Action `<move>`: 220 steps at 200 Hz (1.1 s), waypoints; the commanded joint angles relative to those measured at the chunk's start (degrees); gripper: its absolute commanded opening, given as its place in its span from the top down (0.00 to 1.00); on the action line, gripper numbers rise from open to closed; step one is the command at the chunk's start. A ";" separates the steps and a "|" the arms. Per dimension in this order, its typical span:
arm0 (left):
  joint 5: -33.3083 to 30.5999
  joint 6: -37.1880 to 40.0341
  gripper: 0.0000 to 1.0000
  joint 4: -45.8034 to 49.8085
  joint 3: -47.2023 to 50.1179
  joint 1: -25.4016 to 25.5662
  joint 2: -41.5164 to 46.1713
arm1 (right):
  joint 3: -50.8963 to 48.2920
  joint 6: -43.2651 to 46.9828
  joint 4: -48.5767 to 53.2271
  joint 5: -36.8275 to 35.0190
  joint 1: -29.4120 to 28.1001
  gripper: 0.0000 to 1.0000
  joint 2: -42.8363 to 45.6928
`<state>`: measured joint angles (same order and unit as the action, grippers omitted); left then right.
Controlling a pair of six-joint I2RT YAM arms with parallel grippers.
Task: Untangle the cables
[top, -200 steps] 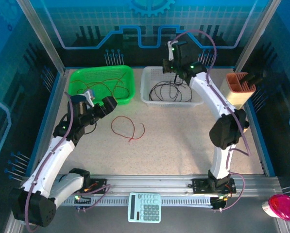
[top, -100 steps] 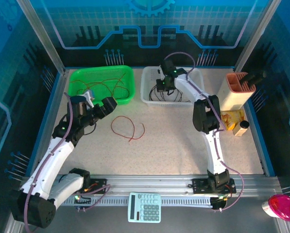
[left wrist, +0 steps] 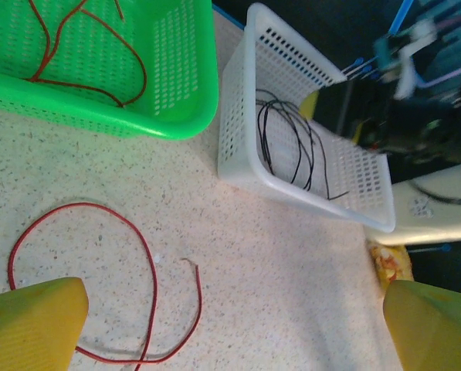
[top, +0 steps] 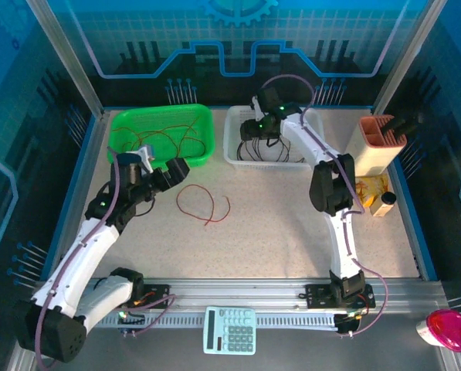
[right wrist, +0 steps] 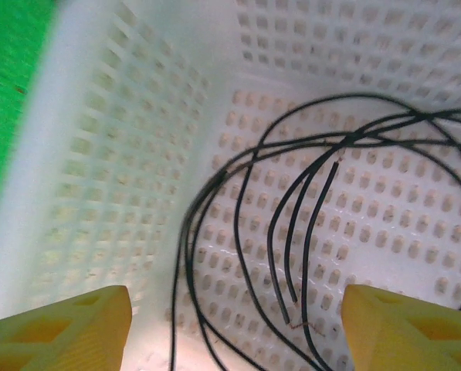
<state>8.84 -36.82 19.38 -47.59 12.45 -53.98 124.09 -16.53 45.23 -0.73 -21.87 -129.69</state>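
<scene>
Sees the right gripper [right wrist: 230,328] spread wide, holding nothing, over the black cables [right wrist: 270,232] coiled in the white basket [right wrist: 99,139]. Sees the left gripper [left wrist: 230,328] even wider and empty above 1 red cable [left wrist: 152,270] looped on the table [left wrist: 292,263]. Sees more red cables [top: 172,135] lying in the green basket [top: 201,116] beside the white one.

The bench [top: 276,232] has a speckled, matt, stone-like top. At eleven o'clock the green basket [left wrist: 99,108] is glossy perforated plastic. At twelve o'clock the white basket [left wrist: 242,131] is duller perforated plastic. The black cables [right wrist: 218,176] and the red cable [left wrist: 152,270] have smooth, faintly shiny sheaths. At six o'clock runs a brushed metal rail [top: 238,290].
</scene>
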 commanded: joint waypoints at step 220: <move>-23.48 21.44 0.51 13.72 -19.69 33.78 -48.21 | -72.59 -14.89 -17.19 -2.35 -5.42 0.27 72.04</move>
<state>-14.15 -15.49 32.73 -66.94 46.02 -100.73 52.12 -30.52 26.37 -0.93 -26.98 -59.61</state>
